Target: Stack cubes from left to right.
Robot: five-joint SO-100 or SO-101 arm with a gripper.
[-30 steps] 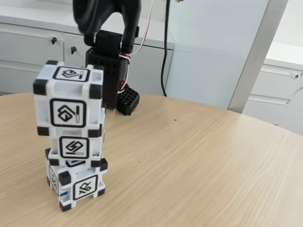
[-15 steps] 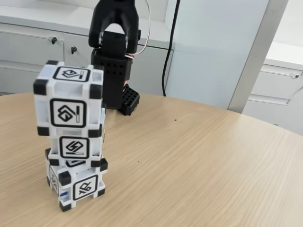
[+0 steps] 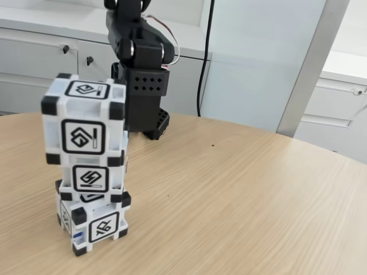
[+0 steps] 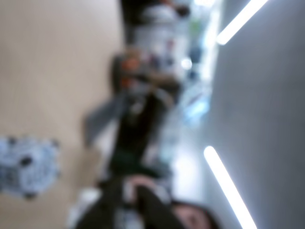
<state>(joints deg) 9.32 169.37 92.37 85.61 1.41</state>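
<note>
In the fixed view you have the three cubes stacked in one column at the left of the round wooden table [image 3: 241, 195]; the bottom cube [image 3: 94, 223] sits on the tabletop, turned a little so a corner faces you; the middle cube [image 3: 92, 177] rests on it, and the top cube [image 3: 85, 125] sits on that, shifted slightly leftward so it overhangs the two beneath; nothing is touching the stack. Just right of it and farther back, your black arm [image 3: 140, 63] stands folded up over its base at the table's far edge, well apart from the cubes; its fingers are not shown clearly there, so you cannot tell whether they are apart or together. Behind the arm runs a grey cabinet [image 3: 40, 57]. The wrist view lies on its side and is heavily blurred; a pale, dark-cornered blob at its left edge is probably the stack [image 4: 26, 167].
</note>
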